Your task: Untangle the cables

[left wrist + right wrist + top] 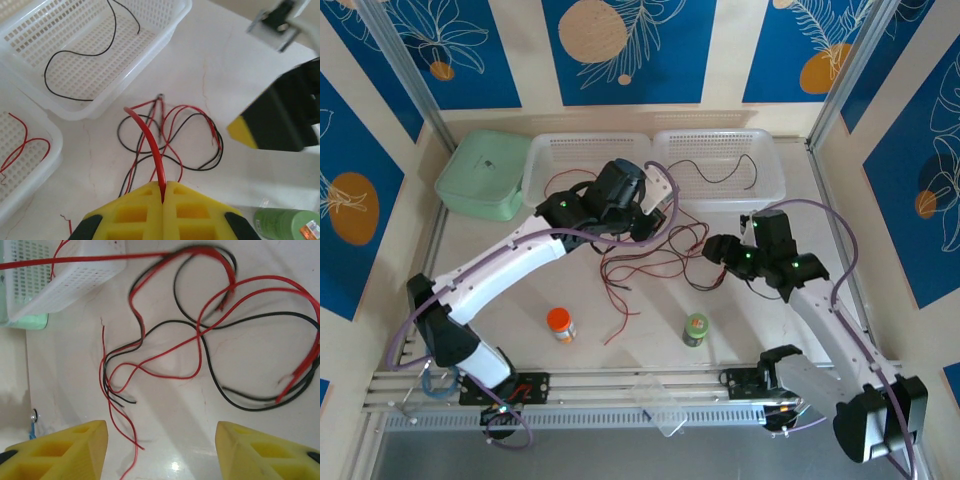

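1. Left gripper [163, 189] is pressed together, pinching a red cable [149, 139].
2. Right gripper [162, 440] is spread, in front of the right basket [775, 172].
3. Tangle [645, 262] of red and black cables lies just before that basket, with one black cable [75, 55] inside it.

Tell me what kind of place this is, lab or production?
Likely a lab robot test cell: aluminium frame rails, printed backdrop panels walling it in, and staged red and black cables beside white sorting baskets.

You see bright, even overhead light; soft shadows on the table [620, 360]; right wrist view: a glare spot, the uppermost red cable [100, 259] blurred.
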Robot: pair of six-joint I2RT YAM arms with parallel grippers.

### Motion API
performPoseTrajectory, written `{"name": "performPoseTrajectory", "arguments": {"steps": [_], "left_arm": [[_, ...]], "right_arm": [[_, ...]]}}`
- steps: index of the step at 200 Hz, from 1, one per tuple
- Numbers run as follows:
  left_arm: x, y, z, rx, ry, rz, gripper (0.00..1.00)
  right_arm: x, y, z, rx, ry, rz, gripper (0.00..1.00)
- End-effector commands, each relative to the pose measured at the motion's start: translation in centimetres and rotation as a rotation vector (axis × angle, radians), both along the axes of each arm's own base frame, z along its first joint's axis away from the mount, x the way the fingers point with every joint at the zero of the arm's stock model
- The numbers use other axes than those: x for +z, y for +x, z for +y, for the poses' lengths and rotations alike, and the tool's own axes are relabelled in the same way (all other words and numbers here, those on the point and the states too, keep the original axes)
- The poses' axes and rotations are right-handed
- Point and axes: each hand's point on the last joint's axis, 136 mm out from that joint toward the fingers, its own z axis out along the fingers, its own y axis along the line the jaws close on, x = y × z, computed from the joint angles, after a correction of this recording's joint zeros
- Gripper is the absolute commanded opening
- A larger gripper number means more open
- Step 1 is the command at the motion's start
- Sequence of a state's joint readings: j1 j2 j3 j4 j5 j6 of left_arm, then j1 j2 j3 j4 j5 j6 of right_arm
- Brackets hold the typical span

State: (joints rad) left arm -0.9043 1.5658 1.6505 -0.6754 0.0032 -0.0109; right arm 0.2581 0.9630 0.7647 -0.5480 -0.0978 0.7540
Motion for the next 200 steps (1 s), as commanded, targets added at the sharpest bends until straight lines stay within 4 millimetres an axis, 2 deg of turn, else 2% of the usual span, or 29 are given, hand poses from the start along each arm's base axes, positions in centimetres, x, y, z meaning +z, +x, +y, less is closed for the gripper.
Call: {"name": "performPoseTrajectory", "arguments": {"steps": [1, 24, 59, 134, 160, 200], "left_arm": [[5.2, -1.7, 0.2, -0.031, -0.095, -0.042, 0.00], [7.7, -2.4, 0.6, -0.040, -0.124, -0.079, 0.00], [10.1, -3.0, 1.3, -0.039, -0.157, -0.126, 0.00], [14.4, -3.7, 3.0, -0.026, -0.183, -0.242, 0.00], [15.6, -2.6, 4.2, 0.044, -0.161, -0.315, 0.00], [17.0, 2.1, 7.6, 0.304, -0.028, -0.466, 0.00]], "right_arm": [[-0.1, 1.5, 1.0, -0.042, 0.059, -0.001, 0.58], [-1.0, 2.4, 1.4, -0.070, 0.044, 0.017, 0.56], [-1.6, 3.5, 1.7, -0.115, 0.041, 0.017, 0.55], [-3.1, 3.3, 1.4, -0.162, 0.027, 0.041, 0.54], [-3.5, 3.0, 1.1, -0.166, 0.016, 0.048, 0.54], [-3.8, 2.0, 0.7, -0.153, -0.010, 0.054, 0.54]]}}
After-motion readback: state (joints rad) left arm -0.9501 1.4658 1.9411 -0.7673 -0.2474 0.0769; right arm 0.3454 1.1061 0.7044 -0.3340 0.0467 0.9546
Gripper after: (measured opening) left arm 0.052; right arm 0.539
